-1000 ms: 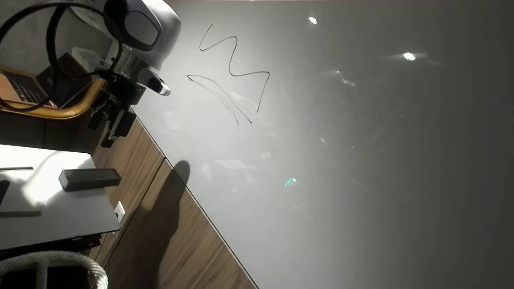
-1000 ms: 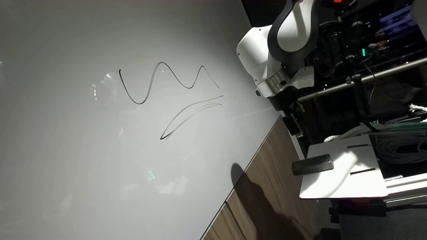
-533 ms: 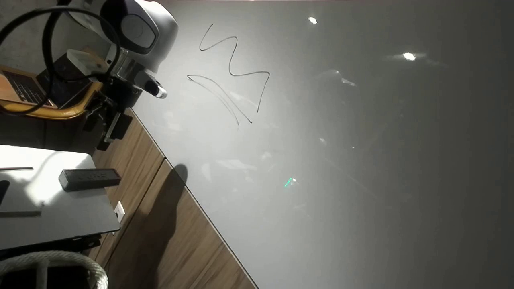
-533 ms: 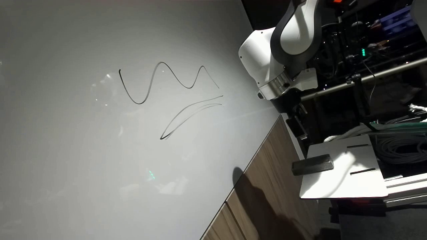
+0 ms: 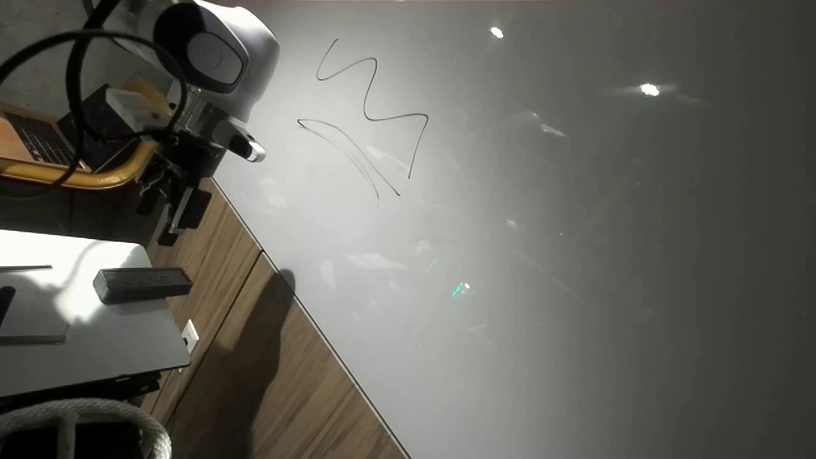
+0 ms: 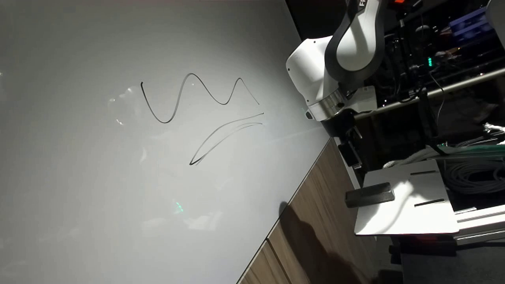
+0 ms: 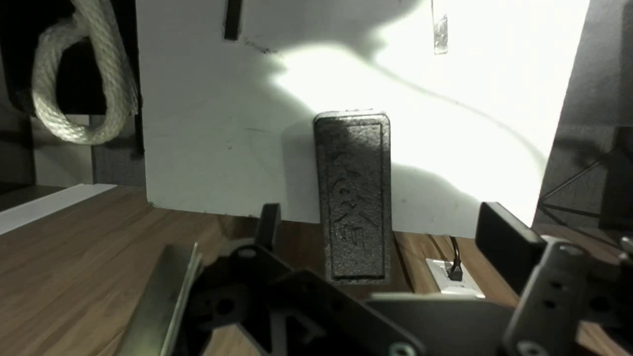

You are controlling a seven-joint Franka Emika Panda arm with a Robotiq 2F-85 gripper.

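Observation:
My gripper is open and empty; its two black fingers stand wide apart in the wrist view. It also shows in both exterior views, a little above the dark block and apart from it. The dark grey oblong block with embossed lettering lies on a white shelf and overhangs its edge. In the wrist view the block lies between the fingers' lines, nearer the left finger. The block shows in both exterior views, on the same shelf.
A large glossy whiteboard carries black wavy and curved pen lines. Wood panels lie below it, with a wall outlet and plug. A pale rope loop hangs beside the shelf. A laptop and coiled cables are near.
The arm and open gripper have moved slightly down in both exterior views, closer to the shelf and block. The arm's shadow has shifted too. The block has not moved.

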